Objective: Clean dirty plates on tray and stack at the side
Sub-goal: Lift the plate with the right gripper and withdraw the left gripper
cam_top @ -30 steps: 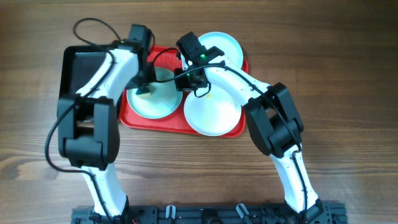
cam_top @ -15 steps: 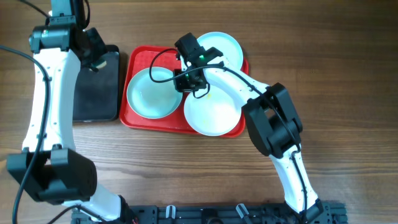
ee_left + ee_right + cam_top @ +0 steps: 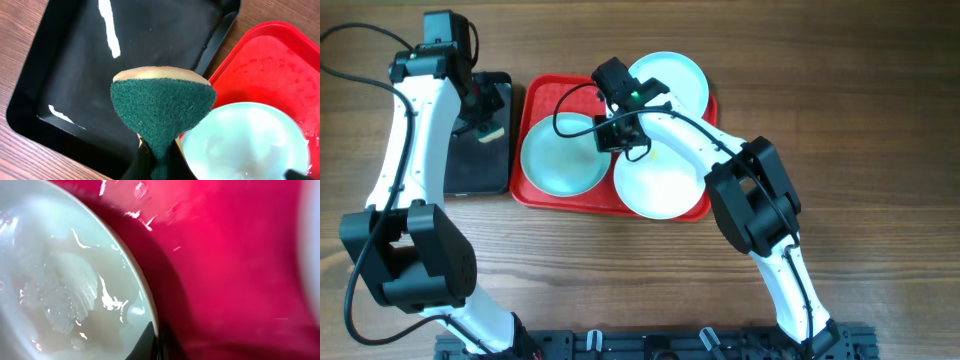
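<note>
The left hand is closed on a sponge, pinching its narrow lower end so the green scouring face fans out ahead of the fingers. It hangs over the black tray, which lies on the desk just beside the red tray. This looks like a spot to park or rinse the sponge clear of the dishes. The right hand is clamped on the far right rim of the left plate. In the wrist view the rim runs down between its fingertips, and I judge the grip is there to steady the plate or ready it for lifting. All three plates lie in the red tray: the left plate at its left end, the front plate at the near right with its edge over the tray's rim, and the rear plate at the far right corner, also overhanging. The left plate's bowl is wet and foamy, so it reads as soaped but not set aside. No plate lies on the desk beside the tray, so stacking is not yet begun. A slick rim may slip from a two-finger pinch, so a slow, slightly tilted lift seems the safer way.
</note>
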Available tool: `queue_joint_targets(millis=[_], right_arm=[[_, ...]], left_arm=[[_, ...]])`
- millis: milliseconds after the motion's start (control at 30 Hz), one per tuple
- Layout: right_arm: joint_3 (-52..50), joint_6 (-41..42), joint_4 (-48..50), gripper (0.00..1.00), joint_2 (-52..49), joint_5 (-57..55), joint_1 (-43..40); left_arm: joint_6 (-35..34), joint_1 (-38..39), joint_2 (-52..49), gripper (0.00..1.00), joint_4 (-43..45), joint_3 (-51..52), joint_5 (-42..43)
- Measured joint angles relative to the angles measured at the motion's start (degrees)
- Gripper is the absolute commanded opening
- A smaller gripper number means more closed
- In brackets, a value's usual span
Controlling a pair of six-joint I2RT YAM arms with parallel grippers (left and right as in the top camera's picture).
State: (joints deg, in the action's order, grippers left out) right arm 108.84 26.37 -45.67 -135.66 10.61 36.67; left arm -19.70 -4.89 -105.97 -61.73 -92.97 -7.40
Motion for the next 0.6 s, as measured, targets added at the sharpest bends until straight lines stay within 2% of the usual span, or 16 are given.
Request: queue_joint_targets(millis=[167, 333, 600], right_arm=[[1.55, -3.10, -1.60, 0.04, 2.38, -11.98, 0.22], [2.62, -6.93, -1.64, 0.04, 8.90, -29.59, 1.73], [3.56, -10.25, -1.49, 0.04, 11.37, -54.34, 9.07]], left_arm=[[0.00, 0.00, 0.00, 0.04, 0.04, 0.04, 0.00], [0.00, 0.00, 0.00, 0.04, 0.02, 0.04, 0.00], [0.00, 0.00, 0.00, 0.04, -0.02, 0.04, 0.00]])
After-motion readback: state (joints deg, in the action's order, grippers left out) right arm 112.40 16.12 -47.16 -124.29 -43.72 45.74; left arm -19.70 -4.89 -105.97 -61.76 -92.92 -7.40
